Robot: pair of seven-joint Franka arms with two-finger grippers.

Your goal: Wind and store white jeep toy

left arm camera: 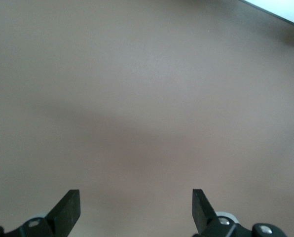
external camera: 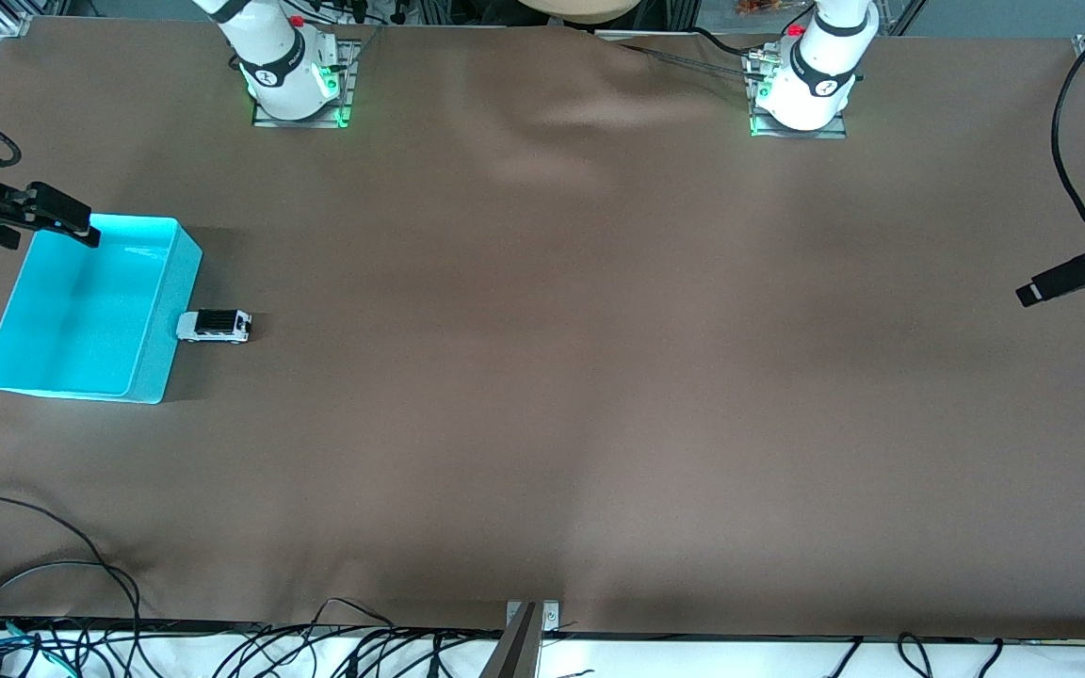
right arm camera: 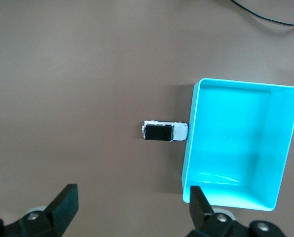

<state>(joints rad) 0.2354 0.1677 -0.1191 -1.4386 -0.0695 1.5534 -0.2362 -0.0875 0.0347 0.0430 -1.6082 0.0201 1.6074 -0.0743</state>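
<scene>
A: Location of the white jeep toy [external camera: 214,326]?

B: It stands on its wheels on the brown worktop [external camera: 542,377], black roof up, with one end touching or just short of touching the outer side wall of the cyan bin [external camera: 166,311] (the gap, if any, cannot be resolved). It is outside the bin, on the side facing the left arm's end of the worktop. In the right wrist view the toy [right arm camera: 164,132] lies below the right hand, between the lines of its two fingers, its bin end close to one of them.

A: State of the right hand?

B: The right hand [right arm camera: 132,205] is up in the air over the bin's corner nearest the robots' bases, at the right arm's end of the worktop. Its fingers [right arm camera: 65,200] stand fully apart and clamp nothing. In the front view one dark finger [external camera: 57,212] overlaps the bin's rim.

A: And the left hand?

B: The left hand [left arm camera: 136,210] moves through the air at the left arm's end of the worktop, well apart from toy and bin. Its fingers are spread wide with nothing between them; only bare worktop [left arm camera: 147,98] lies below it.

A: Contents of the bin?

B: The interior shows only its cyan floor [right arm camera: 236,138].
</scene>
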